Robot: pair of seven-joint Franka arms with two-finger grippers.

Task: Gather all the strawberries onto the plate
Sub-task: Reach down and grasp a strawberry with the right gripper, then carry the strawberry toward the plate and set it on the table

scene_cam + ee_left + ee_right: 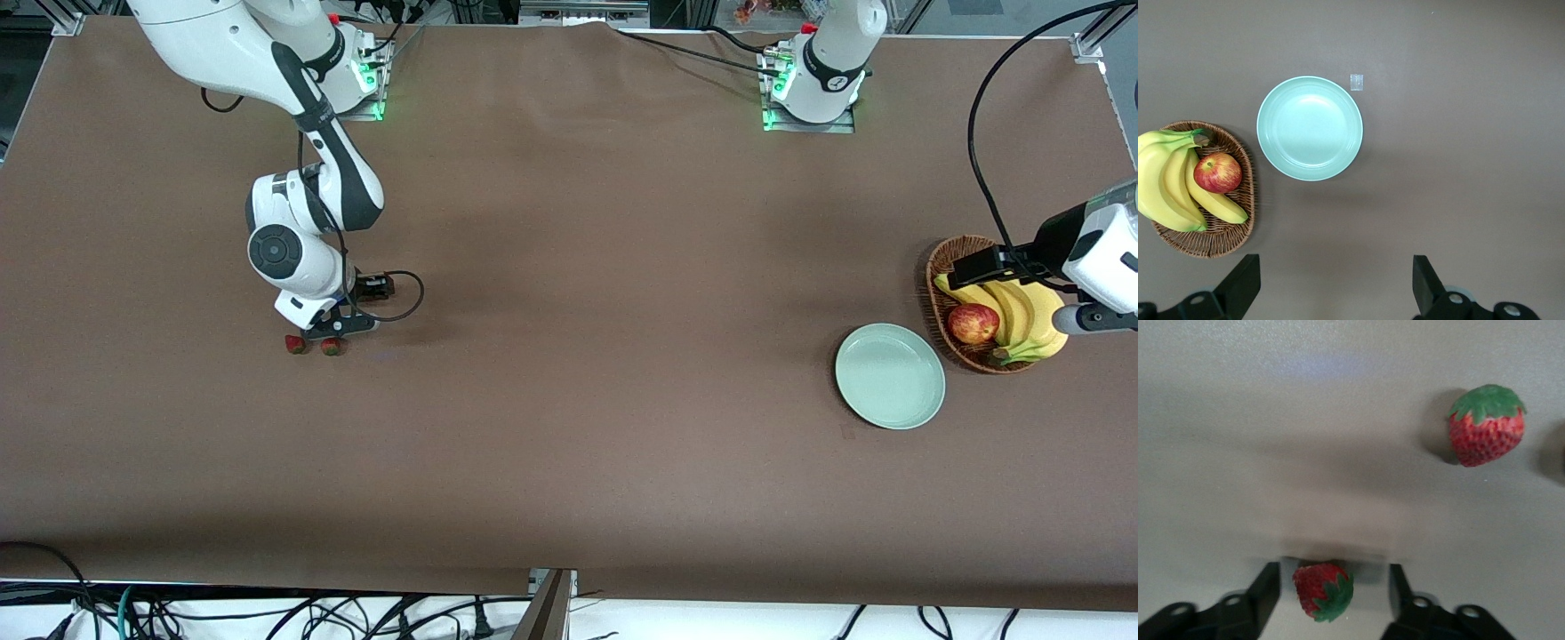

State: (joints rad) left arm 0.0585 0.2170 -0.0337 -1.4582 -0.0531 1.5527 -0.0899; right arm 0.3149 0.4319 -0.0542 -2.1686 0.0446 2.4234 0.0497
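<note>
Strawberry (1323, 591) lies between right gripper's (1335, 593) parted jaws

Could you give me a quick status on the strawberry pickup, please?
Right gripper down at the table, fingers astride one strawberry, not yet touching. Second strawberry beside it. Left gripper open, waiting near the plate, no berries in it. Nothing in the way.

Our right gripper (331, 331) sits low at the table, toward the right arm's end, with two strawberries (295, 344) just beside its tip. Our left gripper (973, 264) hangs over the wicker basket (942, 262) of bananas (1022, 316) and an apple (973, 324), the mint-green plate (889, 375) nearby.
</note>
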